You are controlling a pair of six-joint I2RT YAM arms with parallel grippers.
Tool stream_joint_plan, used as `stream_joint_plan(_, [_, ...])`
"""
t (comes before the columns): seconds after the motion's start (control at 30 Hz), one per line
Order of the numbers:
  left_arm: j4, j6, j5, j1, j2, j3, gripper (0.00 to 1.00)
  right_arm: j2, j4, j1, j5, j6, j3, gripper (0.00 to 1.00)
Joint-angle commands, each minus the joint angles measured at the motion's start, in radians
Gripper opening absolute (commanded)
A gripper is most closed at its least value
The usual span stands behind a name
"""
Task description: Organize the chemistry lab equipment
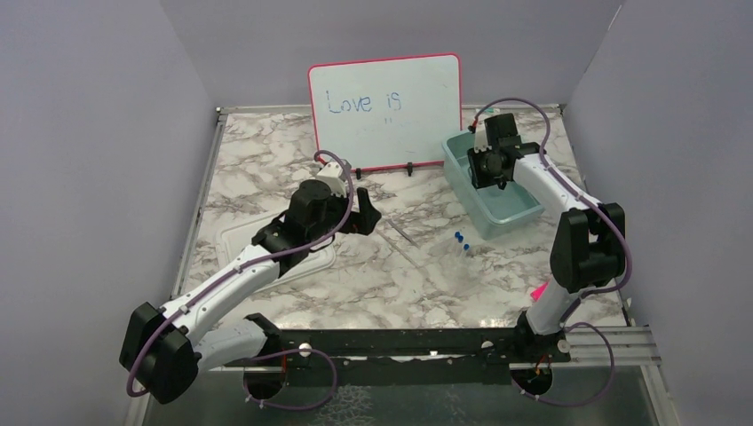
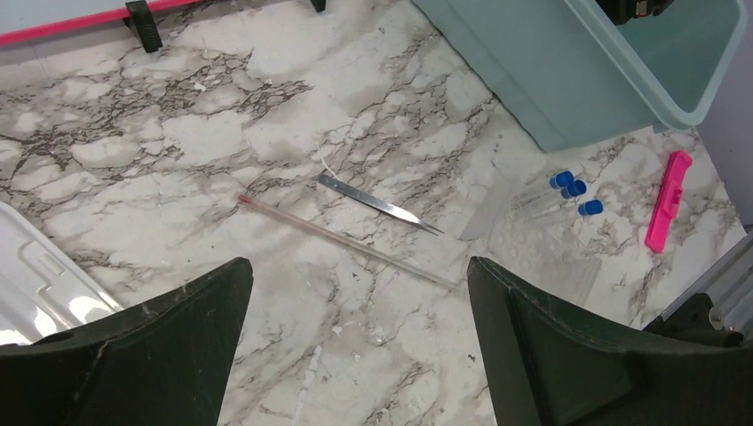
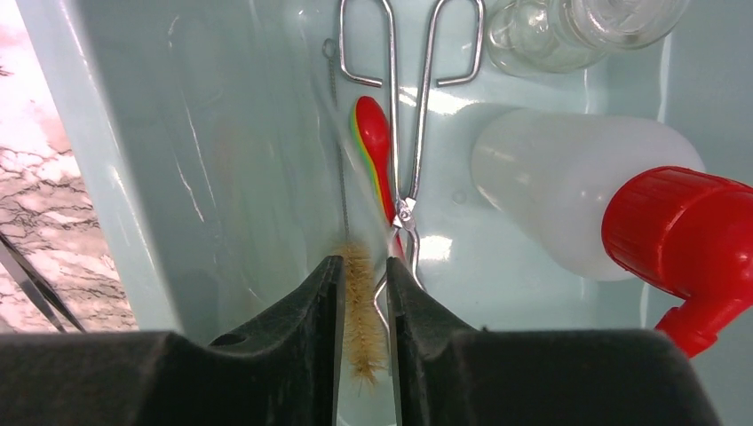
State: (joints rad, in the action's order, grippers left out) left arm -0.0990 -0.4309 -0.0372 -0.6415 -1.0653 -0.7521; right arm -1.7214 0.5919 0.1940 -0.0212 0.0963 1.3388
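Observation:
My right gripper [image 3: 364,302] is down inside the pale teal bin [image 1: 459,175], its jaws nearly closed on the brownish bristles of the wire brush [image 3: 361,311]. In the bin also lie metal tongs [image 3: 410,106], a red stick with a rounded end [image 3: 373,142], a clear little beaker [image 3: 542,40] and a white squeeze bottle with a red cap [image 3: 568,195]. My left gripper [image 2: 355,346] is open and empty above the marble table. Ahead of it lie metal tweezers [image 2: 377,202] and a thin red-tipped stick [image 2: 342,240].
Blue-capped clear tubes [image 2: 568,191] and a clear plastic piece [image 2: 550,262] lie near the bin. A flat pink marker [image 2: 668,200] lies at the right near edge. A white tray [image 2: 44,284] sits left. The pink-framed whiteboard [image 1: 386,111] stands at the back.

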Motion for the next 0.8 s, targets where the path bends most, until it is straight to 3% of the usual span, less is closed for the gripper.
stream_joint_plan(0.0, [0.040,-0.046,0.001,0.005,-0.028,-0.029,0.93,0.025,-0.009,-0.008,-0.005,-0.028,0.034,0.31])
stream_joint_plan(0.27, [0.025,-0.217,-0.002,0.005,-0.128,-0.008,0.85,0.168,-0.040,0.001,-0.057,-0.130,0.057,0.33])
stream_joint_plan(0.53, [0.058,-0.352,0.018,0.005,-0.174,0.045,0.85,0.330,-0.044,0.084,-0.128,-0.196,0.010,0.36])
stream_joint_plan(0.77, [0.059,-0.358,-0.120,0.003,-0.338,-0.002,0.79,0.416,-0.117,0.375,-0.070,-0.364,-0.184,0.38])
